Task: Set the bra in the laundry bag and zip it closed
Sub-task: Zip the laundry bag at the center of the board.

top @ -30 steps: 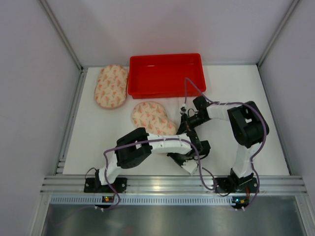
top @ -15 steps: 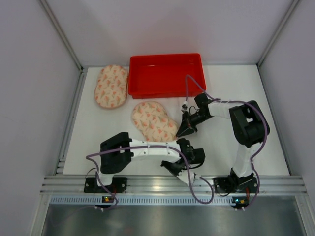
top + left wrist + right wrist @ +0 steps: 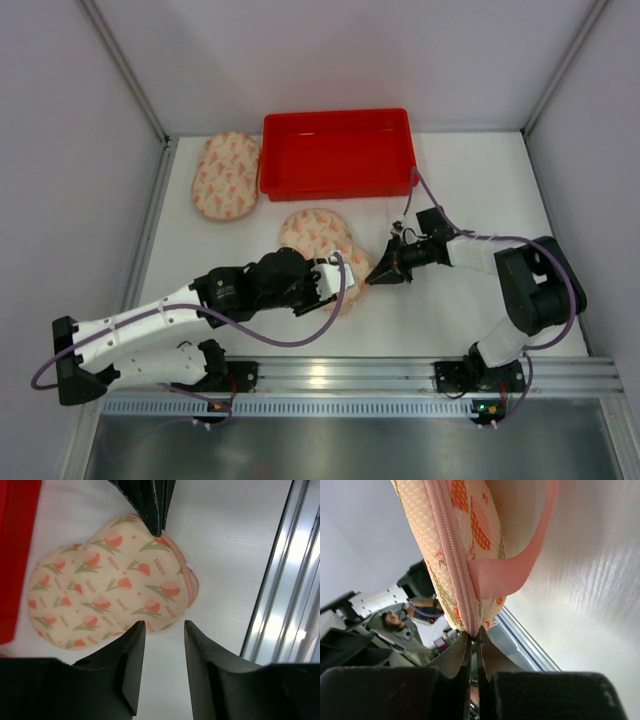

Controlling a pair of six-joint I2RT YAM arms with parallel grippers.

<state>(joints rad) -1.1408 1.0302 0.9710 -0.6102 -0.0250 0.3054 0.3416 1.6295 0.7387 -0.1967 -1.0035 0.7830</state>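
- Right wrist view first: my right gripper (image 3: 474,631) is clenched tight on the zip seam (image 3: 449,550) of the laundry bag (image 3: 470,510), just below the pink loop (image 3: 540,540). Can't tell whether it's got the slider itself or only the tape.
- From the top camera, the laundry bag (image 3: 312,232) lies around the middle of the worktop, just on the near side of the red tray (image 3: 338,118) at the far edge. A second tulip-print pouch (image 3: 226,175) sits toward the far left corner, beside the tray.
- No bra showing anywhere, so my guess is it's already inside and I'm on the zipping step. Only a guess though.
- Left gripper (image 3: 164,627) is released, fingers apart at the near side of the bag, pinching nothing.
- How I'd play it: clamp the left down on that rim first as an anchor. Otherwise the right's pull probably just drags the whole floppy thing across the table.
- Then run the right along the curve of the seam, low and slow, not straight outward. Mesh like this looks likely to bunch.
- Also watch that the pink loop doesn't fold into the teeth.
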